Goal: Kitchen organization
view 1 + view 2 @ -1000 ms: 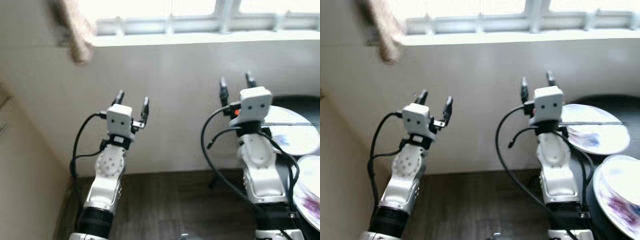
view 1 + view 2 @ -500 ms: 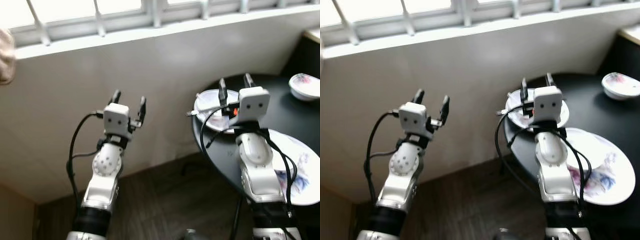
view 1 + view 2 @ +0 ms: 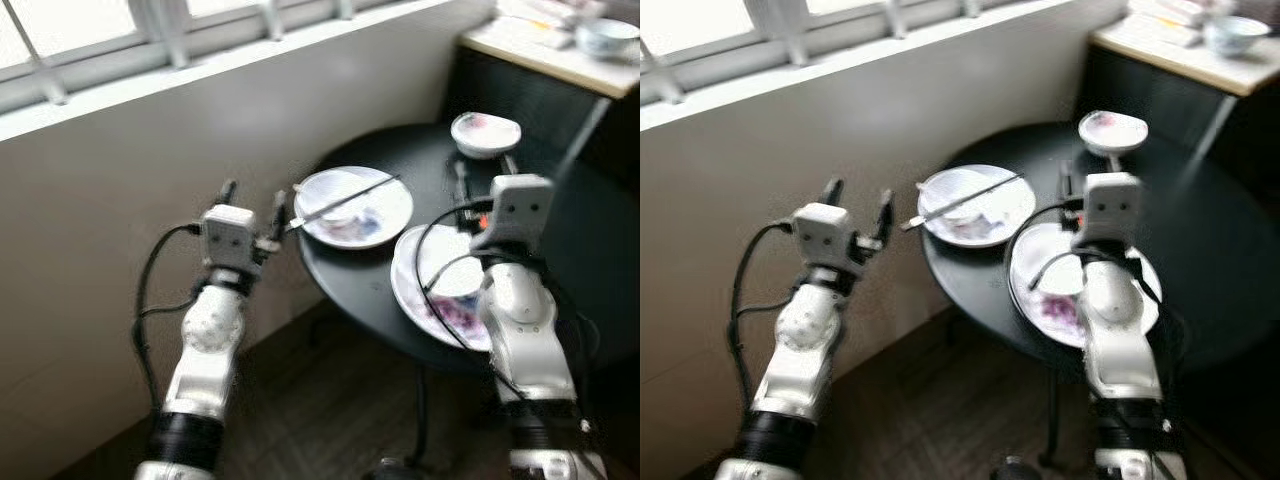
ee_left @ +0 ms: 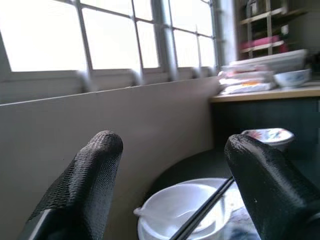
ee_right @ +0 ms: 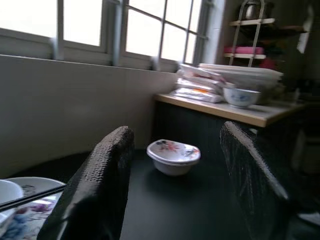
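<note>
A round black table (image 3: 560, 250) holds the dishes to be sorted: a far plate (image 3: 355, 207) with a pair of chopsticks laid across it, a near flowered plate (image 3: 445, 285) and a small bowl (image 3: 485, 133) beyond. Nothing looks tidied yet; the whole job seems ahead. The left gripper (image 3: 252, 195) hovers just beside the table's edge, fingers spread, empty. The right gripper (image 5: 180, 165) hangs above the near plate, also spread and empty. A counter (image 3: 1185, 50) stands behind.

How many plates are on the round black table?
2. One plate near the window wall, with chopsticks across it; one flowery plate nearer the robot, partly behind its right arm. More may be hidden.
</note>
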Tool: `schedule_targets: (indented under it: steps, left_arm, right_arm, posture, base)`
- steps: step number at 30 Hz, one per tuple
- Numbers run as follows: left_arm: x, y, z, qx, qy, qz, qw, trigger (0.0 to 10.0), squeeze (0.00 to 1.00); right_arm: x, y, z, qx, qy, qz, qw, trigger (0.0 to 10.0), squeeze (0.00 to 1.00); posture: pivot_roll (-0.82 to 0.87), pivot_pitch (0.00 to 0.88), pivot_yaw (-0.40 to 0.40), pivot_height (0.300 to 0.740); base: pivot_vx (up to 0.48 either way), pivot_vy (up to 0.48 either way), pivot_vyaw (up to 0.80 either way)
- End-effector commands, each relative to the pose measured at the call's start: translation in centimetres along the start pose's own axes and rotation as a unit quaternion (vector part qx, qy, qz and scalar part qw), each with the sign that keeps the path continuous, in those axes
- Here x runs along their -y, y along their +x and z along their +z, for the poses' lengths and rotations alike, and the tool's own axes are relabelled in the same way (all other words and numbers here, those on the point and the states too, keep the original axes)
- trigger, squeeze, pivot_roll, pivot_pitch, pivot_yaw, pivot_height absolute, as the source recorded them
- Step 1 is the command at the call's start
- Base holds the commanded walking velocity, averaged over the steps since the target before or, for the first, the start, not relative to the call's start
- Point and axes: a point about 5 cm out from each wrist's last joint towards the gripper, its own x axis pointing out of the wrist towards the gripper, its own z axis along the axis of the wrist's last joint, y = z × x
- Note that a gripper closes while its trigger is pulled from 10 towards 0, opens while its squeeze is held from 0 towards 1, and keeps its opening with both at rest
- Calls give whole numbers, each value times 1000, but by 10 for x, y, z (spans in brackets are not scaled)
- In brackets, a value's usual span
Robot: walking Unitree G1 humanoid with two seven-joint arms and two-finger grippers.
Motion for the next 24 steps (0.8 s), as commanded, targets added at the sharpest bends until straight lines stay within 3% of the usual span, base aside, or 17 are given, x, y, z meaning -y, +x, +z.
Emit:
schedule_targets:
  steps: [1,11,15,18,24]
  left_arm:
    - [-7,0,0,-1,9,8,1000,10000,0]
    - [-5,-1,-1,-5,10,6,1000,10000,0]
    - [-5,-1,-2,-7,11,6,1000,10000,0]
    - [-6,-1,-3,-9,11,7,1000,10000,0]
    - [-6,-1,-4,-13,13,9,1000,10000,0]
  right_arm:
    - [0,1,-4,-18,19,-8,1000,10000,0]
    - [1,0,-28,-115,101,-5,988,10000,0]
    - [-1,-2,-39,-158,139,3,978,10000,0]
    - [-2,-4,-50,-206,182,-1,961,10000,0]
    - [4,-5,-57,-237,193,-25,952,10000,0]
  posture:
    - [-98,0,28,740]
    - [-100,0,27,740]
    - [-98,0,26,740]
    - [-98,0,26,740]
    - [-96,0,25,740]
  base:
    - [0,0,-725]
    - [0,0,0]
    - [0,0,0]
    - [0,0,0]
    - [0,0,0]
